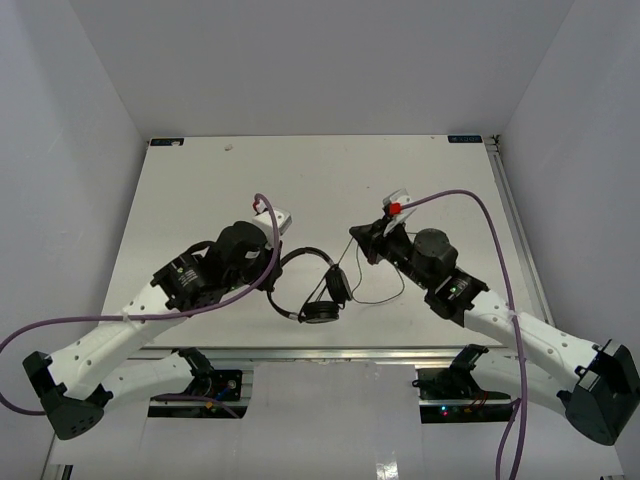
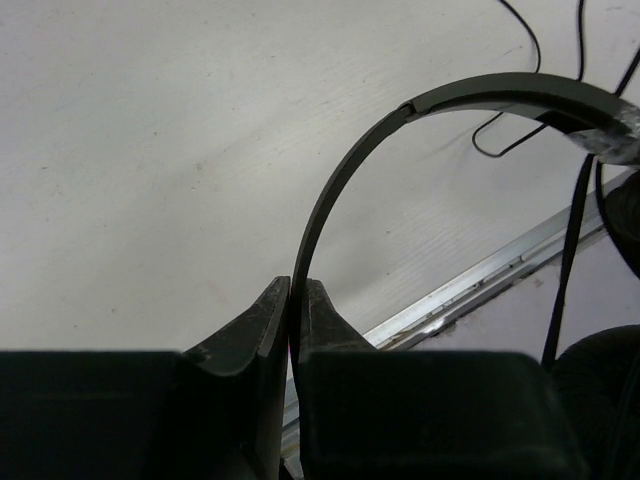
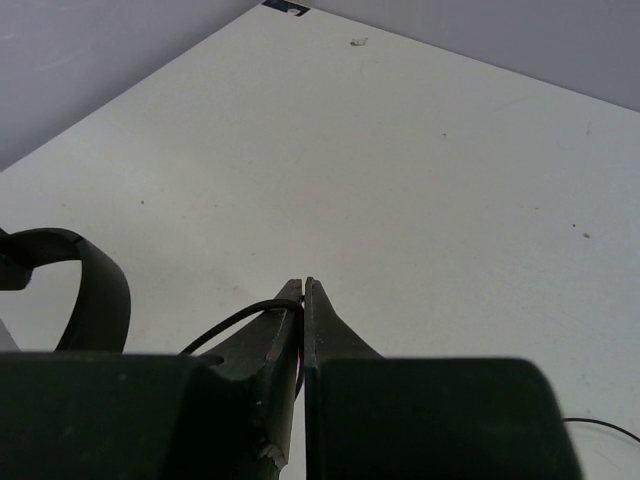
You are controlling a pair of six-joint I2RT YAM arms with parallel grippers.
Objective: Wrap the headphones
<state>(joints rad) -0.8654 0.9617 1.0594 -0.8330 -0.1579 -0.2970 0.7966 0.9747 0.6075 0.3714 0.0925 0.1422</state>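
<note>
Left pincer (image 2: 297, 290) clamps the headband (image 2: 330, 190) of the headphones (image 1: 322, 312); right pincer (image 3: 303, 288) pinches their cord (image 3: 230, 320).

Table (image 1: 320, 180): white, matte, with a few faint specks and scuffs. It spreads ahead of and to both sides of the left gripper (image 2: 297, 290) and the right gripper (image 3: 303, 290).

Dark label (image 1: 166, 142): at the far-left corner, well beyond the left gripper.

Second dark label (image 1: 465, 139): at the far-right corner, well beyond the right gripper.

White scrap (image 1: 229, 148): small, by the far edge near the dark label, far ahead of both grippers.

Aluminium rail (image 1: 330, 352): along the near edge, behind both grippers.

Second rail (image 1: 512, 220): along the right edge, outboard of the right gripper.

Walls (image 1: 320, 60): plain, pale, on three sides.
</note>
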